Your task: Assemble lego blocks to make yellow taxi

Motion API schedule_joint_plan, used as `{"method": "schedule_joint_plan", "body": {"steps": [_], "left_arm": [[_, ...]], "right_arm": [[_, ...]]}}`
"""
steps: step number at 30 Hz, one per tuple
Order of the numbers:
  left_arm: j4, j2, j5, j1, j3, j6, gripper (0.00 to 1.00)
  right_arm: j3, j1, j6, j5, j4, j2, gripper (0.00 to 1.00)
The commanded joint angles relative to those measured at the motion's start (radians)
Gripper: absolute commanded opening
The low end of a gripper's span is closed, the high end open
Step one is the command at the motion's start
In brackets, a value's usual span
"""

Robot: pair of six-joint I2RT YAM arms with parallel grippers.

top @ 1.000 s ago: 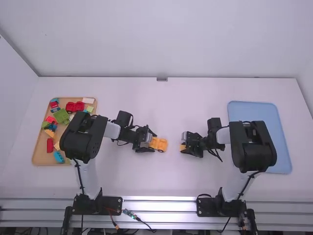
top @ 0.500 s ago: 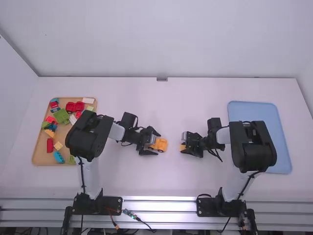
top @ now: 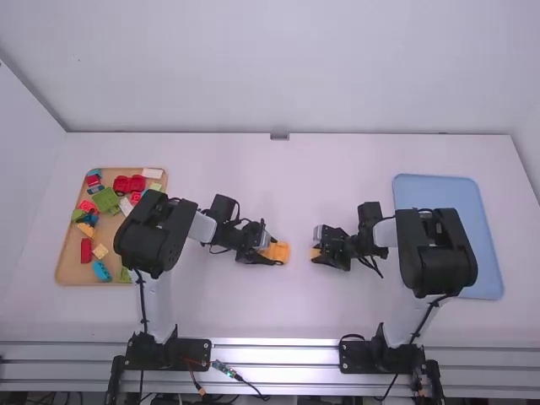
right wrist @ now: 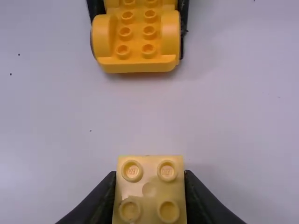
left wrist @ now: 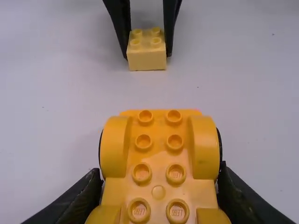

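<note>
Yellow-orange plastic taxi chassis [left wrist: 159, 156], studded on top, now sits pinched by its sides between the fingers of the left gripper [left wrist: 159, 176]; half a second ago in the high view those fingers stand wider around it. That closing likely fixes the chassis for building. The right gripper [right wrist: 150, 190] pinches a pale yellow, four-studded plastic block [right wrist: 149, 188], and its arm matches the earlier frame. Block and chassis remain apart, the block at about three o'clock from the chassis in the high view, both low over the white table [top: 295, 312]. Joining them looks like the next step; it calls for studs squarely lined up, since a skewed press could tip the chassis. Farther out, a tan tray [top: 71, 270] of mixed bricks lies at nine o'clock, a light-blue tray [top: 430, 191] at three.
</note>
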Motion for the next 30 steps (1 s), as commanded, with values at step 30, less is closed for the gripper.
{"method": "schedule_joint_plan", "body": {"steps": [30], "left_arm": [[0.220, 0.014, -0.237, -0.064, -0.117, -0.283, 0.02]], "right_arm": [[0.013, 0.001, 0.011, 0.015, 0.002, -0.019, 0.28]]}}
